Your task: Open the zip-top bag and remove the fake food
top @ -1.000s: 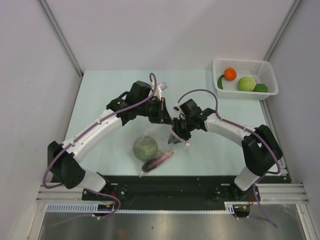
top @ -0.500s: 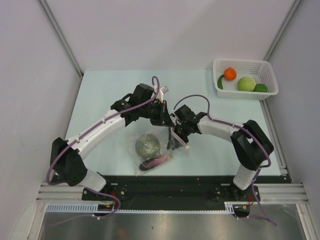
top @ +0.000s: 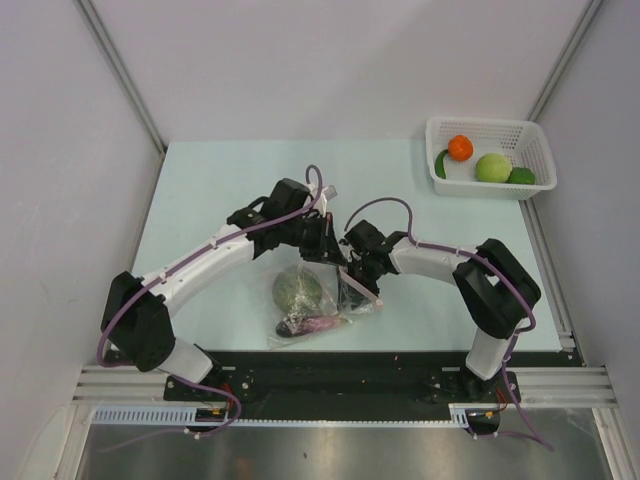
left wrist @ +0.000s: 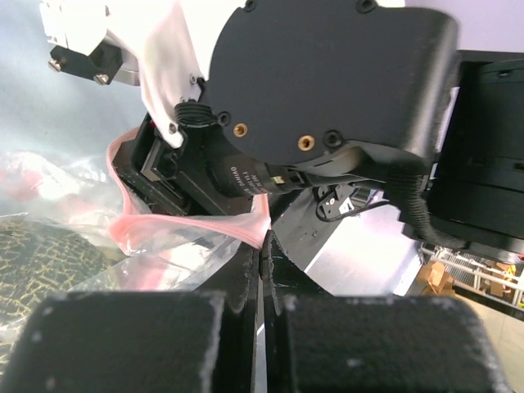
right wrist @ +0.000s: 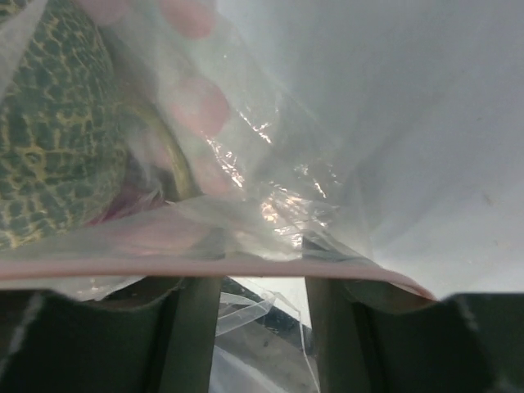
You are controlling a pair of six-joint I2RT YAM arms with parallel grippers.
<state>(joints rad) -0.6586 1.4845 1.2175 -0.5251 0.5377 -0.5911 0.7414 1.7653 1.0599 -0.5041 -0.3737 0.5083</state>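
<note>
Bright, even light cast faint shadows; overhead view was sharp. Wrist views blurred at 6 o'clock; glare flecked the zip-top bag (right wrist: 270,209).

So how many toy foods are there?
6. In white mesh basket: orange ball, dark green pepper, pale green ball, small green piece. In clear plastic bag: mottled green head, purple eggplant; others may hide.

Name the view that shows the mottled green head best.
Top external: the whole mottled green head shows, inside the zip-top bag. Right wrist shows only its cracked side through plastic; left wrist, just a corner.
</note>
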